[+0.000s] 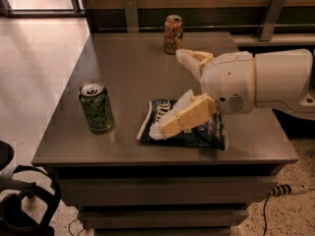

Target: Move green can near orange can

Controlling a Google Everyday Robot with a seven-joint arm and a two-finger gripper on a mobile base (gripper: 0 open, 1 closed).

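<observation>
Hovering over chip bag (212, 132), tool (167, 93) spread wide, empty, green can (96, 107) near front, orange can (173, 34) at back

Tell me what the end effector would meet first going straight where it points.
Probably the green can: the open end effector, above the chip bag, points left toward it across the table. Depth is unclear, so it could pass behind it.

A dark chip bag (210, 132) lies on the table (128, 68), partly hidden by the end effector (167, 93).
</observation>
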